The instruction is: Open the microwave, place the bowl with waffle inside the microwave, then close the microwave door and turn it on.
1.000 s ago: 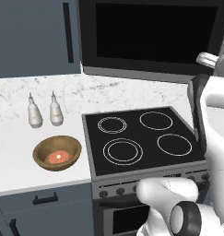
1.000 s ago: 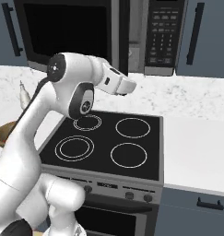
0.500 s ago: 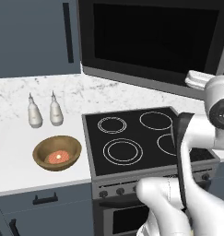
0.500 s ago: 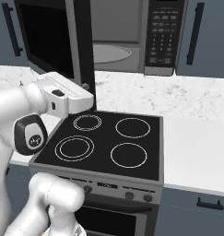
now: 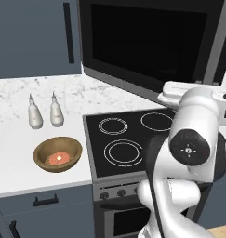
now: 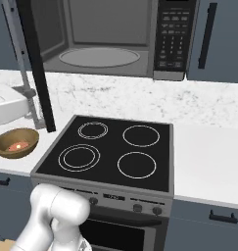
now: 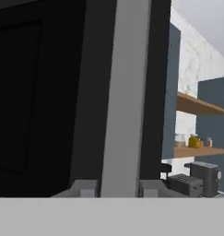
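- You see the microwave [image 6: 115, 39] open above the stove [image 6: 110, 152]: grey cavity and glass turntable [image 6: 99, 57] exposed, button panel [image 6: 173, 37] at its 3 o'clock edge.
- The microwave door [image 5: 151, 44] is swung wide out over the counter; in the right base view it stands edge-on at 10 o'clock.
- In the hand view the gripper [image 7: 118, 188] straddles the door's steel-grey handle bar [image 7: 125, 92], one fingertip on each side; jaws partly closed around the bar, though you cannot tell whether the pads touch it.
- The bowl with waffle [image 5: 57, 154] sits upright on the white counter [image 5: 12, 158], at 9 o'clock from the stove.
- Two white bottles [image 5: 43, 111] stand near the bowl, at its 12 o'clock.
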Motion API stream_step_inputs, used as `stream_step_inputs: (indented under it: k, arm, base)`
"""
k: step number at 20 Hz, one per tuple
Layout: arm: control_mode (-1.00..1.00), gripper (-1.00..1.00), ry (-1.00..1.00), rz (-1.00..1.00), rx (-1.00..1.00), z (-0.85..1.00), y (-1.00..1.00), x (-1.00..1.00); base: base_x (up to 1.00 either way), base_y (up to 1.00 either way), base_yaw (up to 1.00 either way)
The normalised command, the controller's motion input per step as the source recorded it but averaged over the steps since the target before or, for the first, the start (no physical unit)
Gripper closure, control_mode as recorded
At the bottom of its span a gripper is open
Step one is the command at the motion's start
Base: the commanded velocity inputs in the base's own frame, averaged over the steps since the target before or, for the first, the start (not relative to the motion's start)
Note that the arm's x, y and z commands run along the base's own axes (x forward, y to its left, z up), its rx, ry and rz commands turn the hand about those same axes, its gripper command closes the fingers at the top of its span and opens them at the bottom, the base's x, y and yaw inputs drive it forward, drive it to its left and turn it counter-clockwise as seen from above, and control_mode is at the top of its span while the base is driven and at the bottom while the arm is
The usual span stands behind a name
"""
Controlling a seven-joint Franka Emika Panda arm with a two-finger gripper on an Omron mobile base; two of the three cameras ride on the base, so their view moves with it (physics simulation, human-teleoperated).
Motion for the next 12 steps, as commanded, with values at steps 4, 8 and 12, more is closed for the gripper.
stream_step_inputs:
  k: [4,8,12]
  arm:
    - [-1.00,-1.00,0.06,-0.05,-0.27,-0.18,0.95,-0.31]
    - [-1.00,-1.00,-0.03,-0.02,-0.02,-0.08,0.36,0.03]
    - [-1.00,-1.00,-0.14,0.00,0.06,-0.12,0.13,0.04]
  base:
    - [0.00,0.00,0.00]
    - [0.00,0.00,0.00]
    - [0.00,0.00,0.00]
